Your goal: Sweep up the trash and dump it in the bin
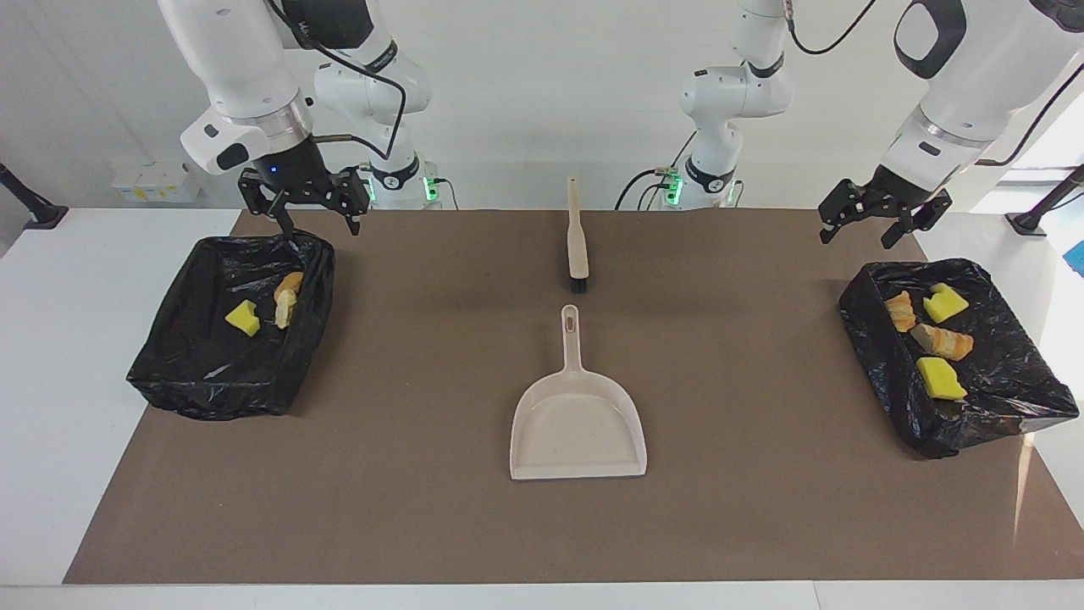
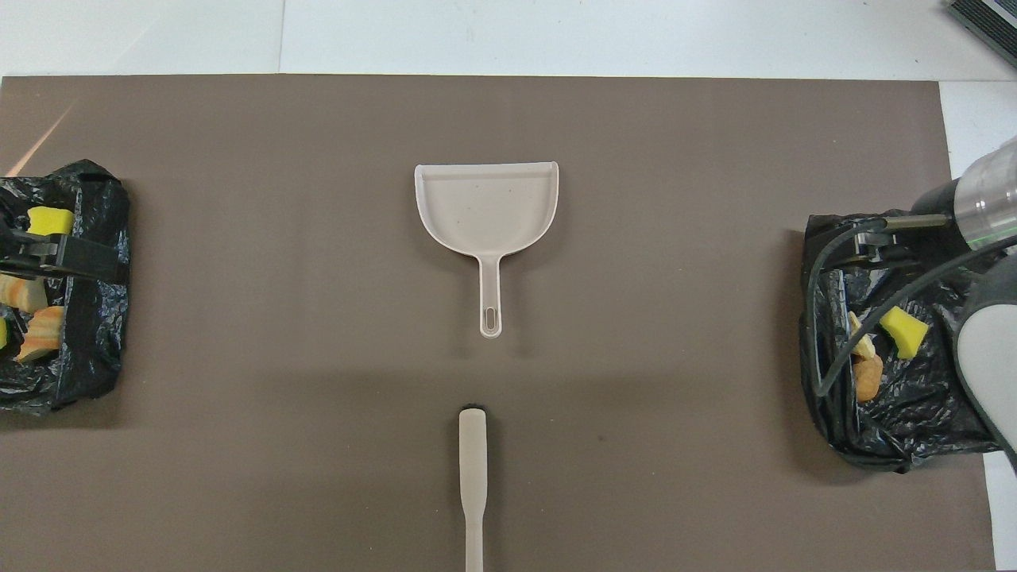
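We see the trash already in the two black-lined bins: the bin (image 1: 233,326) at frame left and the bin (image 1: 957,347) at frame right. With both jaws wide and empty, our left gripper (image 1: 883,222) and right gripper (image 1: 316,212) should approach the brush (image 1: 577,237) and dustpan (image 1: 578,415) at centre squarely.

Two bins lined with black bags: one (image 1: 224,339) below the right end effector (image 1: 315,222) holds one yellow sponge chunk (image 1: 242,318) and two bread pieces (image 1: 287,298); the other (image 1: 957,356) below the left end effector (image 1: 860,229) holds two sponge chunks (image 1: 940,377) and two bread pieces (image 1: 942,341). One dustpan (image 1: 578,419). One brush (image 1: 577,246).
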Available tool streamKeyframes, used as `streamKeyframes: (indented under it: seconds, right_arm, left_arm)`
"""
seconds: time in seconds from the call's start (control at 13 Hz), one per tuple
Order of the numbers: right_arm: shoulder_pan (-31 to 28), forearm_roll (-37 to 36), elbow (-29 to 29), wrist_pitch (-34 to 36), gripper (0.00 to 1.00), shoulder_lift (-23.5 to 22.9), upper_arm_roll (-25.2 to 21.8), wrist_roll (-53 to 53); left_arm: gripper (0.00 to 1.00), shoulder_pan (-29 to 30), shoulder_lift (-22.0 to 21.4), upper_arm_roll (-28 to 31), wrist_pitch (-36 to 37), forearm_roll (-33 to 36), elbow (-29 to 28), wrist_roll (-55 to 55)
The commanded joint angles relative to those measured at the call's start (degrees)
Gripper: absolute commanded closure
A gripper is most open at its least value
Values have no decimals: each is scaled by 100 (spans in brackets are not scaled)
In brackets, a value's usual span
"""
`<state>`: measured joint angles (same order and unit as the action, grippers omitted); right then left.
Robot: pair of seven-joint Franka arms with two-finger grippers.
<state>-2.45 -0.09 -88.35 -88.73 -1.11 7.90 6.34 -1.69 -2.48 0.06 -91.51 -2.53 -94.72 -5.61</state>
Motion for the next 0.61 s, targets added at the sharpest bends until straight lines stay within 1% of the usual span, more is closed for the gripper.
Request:
streamKeyframes:
  seconds: [0.0, 0.15, 0.31, 0.54]
  right_arm:
    - [-63, 141, -77, -109, 0, 50, 10, -71]
    - [-63, 149, -69, -109, 0, 50, 10, -71]
    - [-63, 141, -69, -109, 0, 50, 10, -97]
    - [-63, 141, -77, -109, 0, 50, 10, -63]
  left_arm:
    - [0, 29, -367, -32, -358, 191, -601, -255]
    - [0, 2, -324, -32, -402, 437, -522, -520]
    - [0, 46, -210, -32, -359, 429, -294, -503]
    - [0, 73, -130, -41, -402, 359, -196, -441]
